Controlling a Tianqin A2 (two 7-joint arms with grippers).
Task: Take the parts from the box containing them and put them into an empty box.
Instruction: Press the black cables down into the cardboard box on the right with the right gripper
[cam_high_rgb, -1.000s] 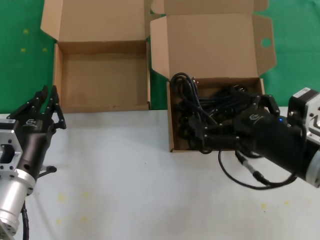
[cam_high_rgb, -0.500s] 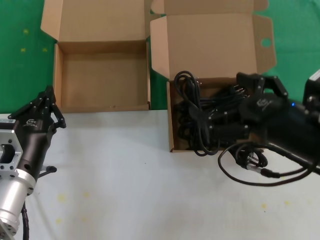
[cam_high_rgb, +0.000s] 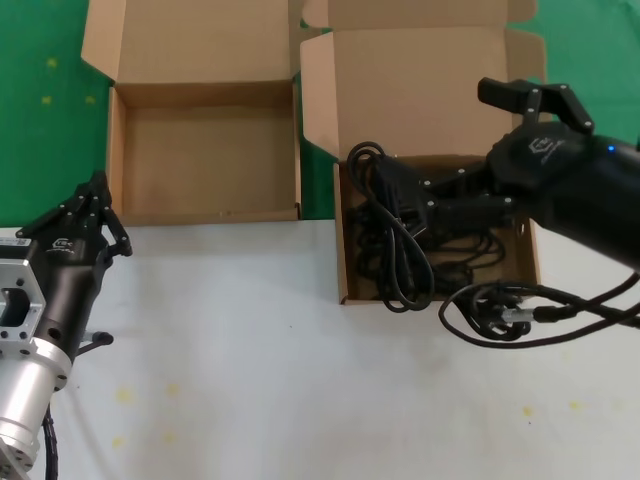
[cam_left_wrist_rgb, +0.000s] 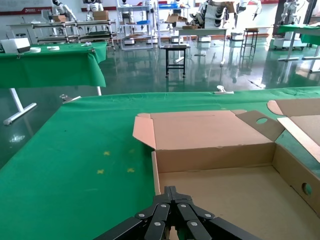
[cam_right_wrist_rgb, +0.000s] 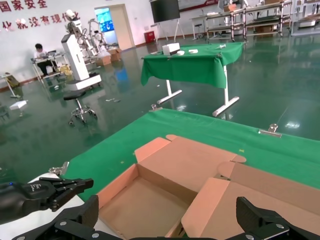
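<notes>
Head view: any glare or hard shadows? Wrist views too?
Head view: no glare; soft shadow inside the cord box; black cords merge with the black right gripper over it. Left wrist view: glossy floor mirrors lights; empty box evenly lit, left gripper parked before it. Right wrist view: same floor reflections.

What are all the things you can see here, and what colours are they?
Power cords: one tangled bunch, black, partly in the right box, a loop hanging over its front edge.
Box with the hole: one, brown cardboard, on the right, lid up, round hole in a side flap.
Empty box: one, brown cardboard, on the left, lid open, nothing inside.
Green cloth: one, green, under and behind the boxes.
White tabletop: one, white with small yellow marks, in front of the boxes.
Left gripper: one, black, shut, by the empty box's front left corner.
Right gripper: one, black, over the right box, open.
</notes>
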